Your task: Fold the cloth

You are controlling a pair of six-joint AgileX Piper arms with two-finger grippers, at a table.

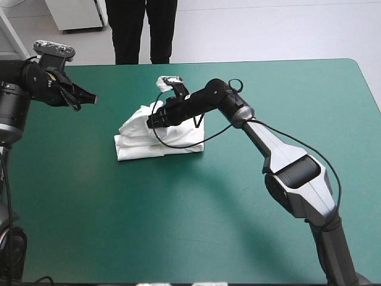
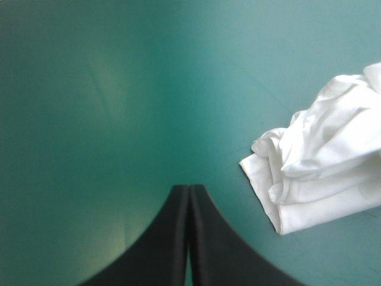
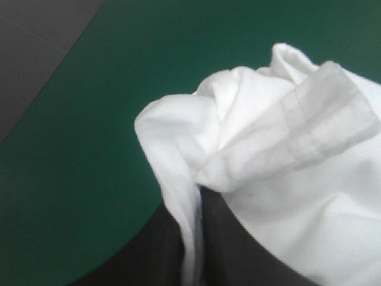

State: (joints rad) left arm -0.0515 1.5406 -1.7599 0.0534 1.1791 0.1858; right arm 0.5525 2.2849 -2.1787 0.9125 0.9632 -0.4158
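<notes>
- Currently the right gripper (image 1: 152, 121) pinches a fold at the top of the T-shirt (image 1: 161, 142), its black fingers nearly together.
- The left gripper (image 2: 189, 189) is pressed together and holds nothing, off to the bundle's left.
- The T-shirt sits as a rumpled white bundle near the middle of the teal-green cover (image 1: 178, 214).

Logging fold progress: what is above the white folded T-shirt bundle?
The right arm's black two-fingered gripper is above the white T-shirt bundle, shut on a raised fold. Cloth covers its fingertips; the layers underneath are hidden.
</notes>
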